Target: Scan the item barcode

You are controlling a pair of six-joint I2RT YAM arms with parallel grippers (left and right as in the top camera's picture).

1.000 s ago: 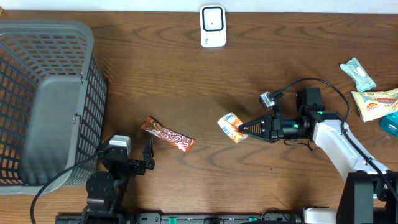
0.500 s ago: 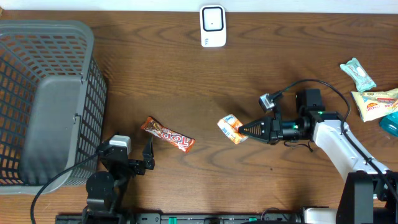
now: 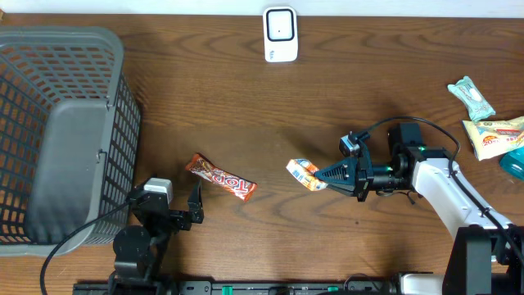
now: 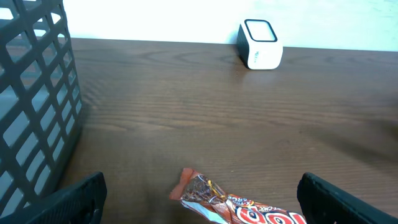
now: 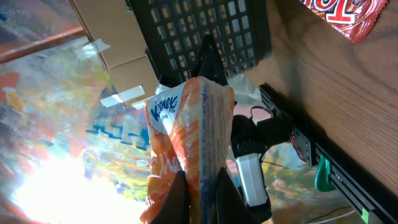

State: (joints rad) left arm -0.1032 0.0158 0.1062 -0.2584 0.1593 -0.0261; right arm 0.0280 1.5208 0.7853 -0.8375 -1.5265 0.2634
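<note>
Rolled since a second ago, the right gripper (image 3: 321,176) pinches the snack packet (image 3: 303,173) — seemingly lifted — well short of the scanner (image 3: 280,34); left gripper (image 3: 168,201) gapes wide; chocolate bar (image 3: 221,178) lies outside the grey basket (image 3: 115,106).

We read "TOP" in white capitals on the red bar (image 3: 221,178) in the overhead view. From the left wrist, the same big letters show only in part, and the small print above them looks to us like "CHOC". On the orange packet (image 5: 186,143) in the right wrist view, we see a blue cursive word on a white patch. It begins with "K"; the rest we cannot make out. The print on the packs (image 3: 491,135) at far right is too small for us to read.
</note>
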